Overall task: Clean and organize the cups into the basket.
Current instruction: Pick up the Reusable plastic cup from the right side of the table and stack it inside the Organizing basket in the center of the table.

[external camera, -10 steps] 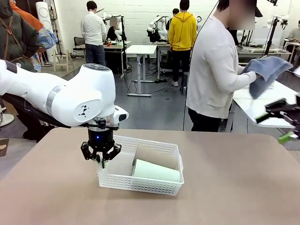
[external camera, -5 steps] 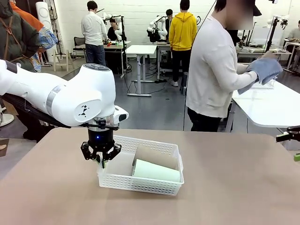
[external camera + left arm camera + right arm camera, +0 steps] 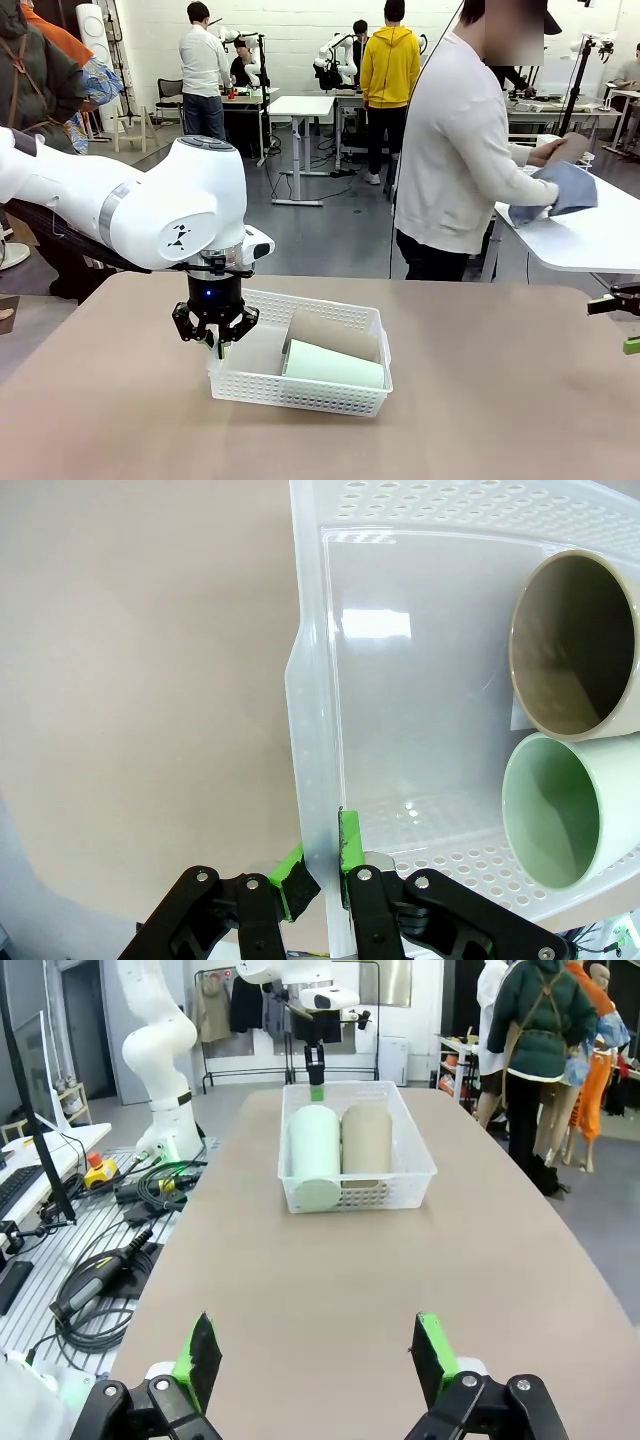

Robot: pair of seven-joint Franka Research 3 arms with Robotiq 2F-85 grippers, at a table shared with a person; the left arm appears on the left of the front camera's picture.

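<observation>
1. Gripping the left end wall of the shallow white perforated plastic basket (image 3: 300, 392) (image 3: 310, 680), the left gripper (image 3: 216, 346) (image 3: 322, 868) points straight down. Its green pads are closed on the thin wall, one inside and one outside.
2. The basket sits on the beige table top (image 3: 480, 410), a little left of the middle.
3. Two tall handleless tumblers lie on their sides in the basket's right half, side by side and touching. Their open mouths face left towards the clamped wall.
4. The pale mint green cup (image 3: 335, 365) (image 3: 560, 810) (image 3: 314, 1155) is the nearer one; the tan-brown cup (image 3: 335, 333) (image 3: 575, 645) (image 3: 366, 1140) lies just beyond it.
5. The right gripper (image 3: 318, 1355) is at the table's right end, well apart from the basket, with its jaws spread wide and nothing between them.
6. Beyond the far edge, a person in a white top (image 3: 455, 150) is turned to the right and holds a blue cloth (image 3: 562, 190) over a white side table.
</observation>
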